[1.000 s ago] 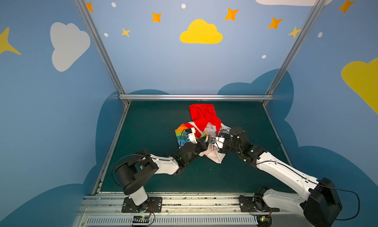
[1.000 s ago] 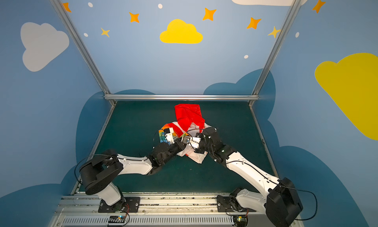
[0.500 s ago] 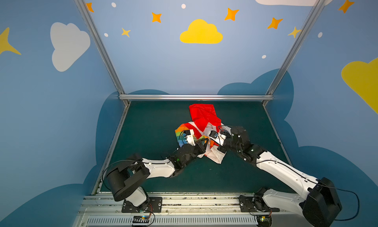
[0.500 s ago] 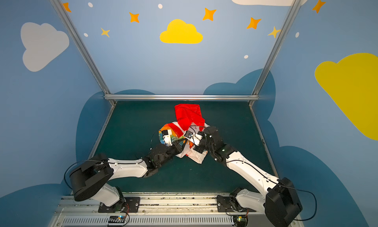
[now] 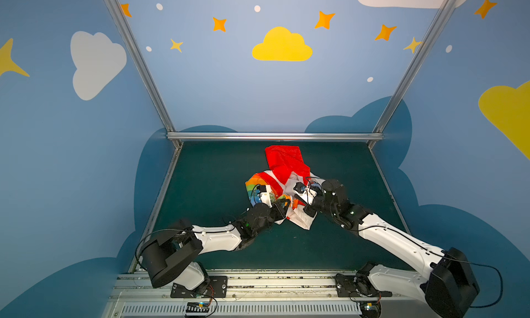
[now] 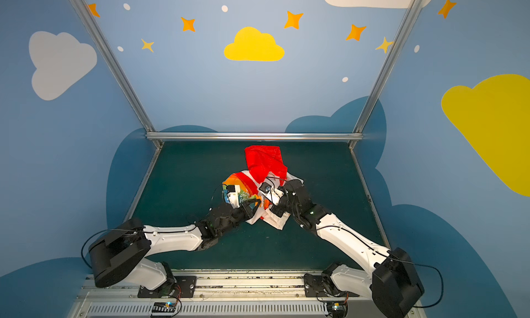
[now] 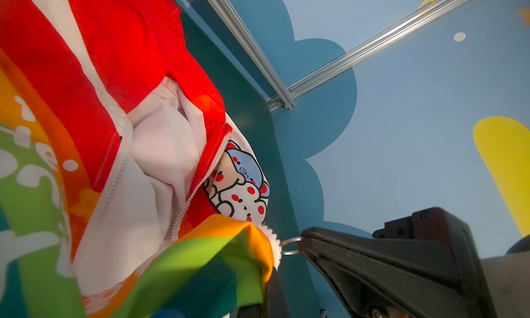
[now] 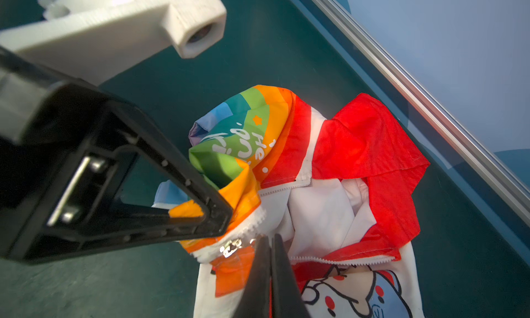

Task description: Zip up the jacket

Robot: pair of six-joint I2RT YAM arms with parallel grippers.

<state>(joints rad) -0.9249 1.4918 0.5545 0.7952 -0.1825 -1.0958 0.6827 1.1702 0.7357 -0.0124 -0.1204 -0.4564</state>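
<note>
The jacket (image 5: 286,170) (image 6: 263,161) lies bunched on the green mat, red hood toward the back wall. Its white zipper teeth (image 7: 114,182) run apart along both front edges. My left gripper (image 5: 286,202) (image 6: 256,203) (image 7: 272,273) is shut on the rainbow front panel's lower edge, and it also shows in the right wrist view (image 8: 218,219). My right gripper (image 5: 297,200) (image 6: 269,204) (image 8: 269,240) is shut on the metal ring (image 7: 289,245) of the zipper pull, right beside the slider (image 8: 231,247). The two grippers almost touch.
The green mat (image 5: 215,182) is fenced by aluminium rails (image 5: 275,136) at the back and along both sides, with blue painted walls behind. Both arm bases stand on the metal strip (image 5: 258,285) at the front edge.
The left arm has drawn back a little, its elbow moving outward. Both grippers stayed shut at the jacket's lower edge and shifted only slightly, and the fabric there bunched up a little.
</note>
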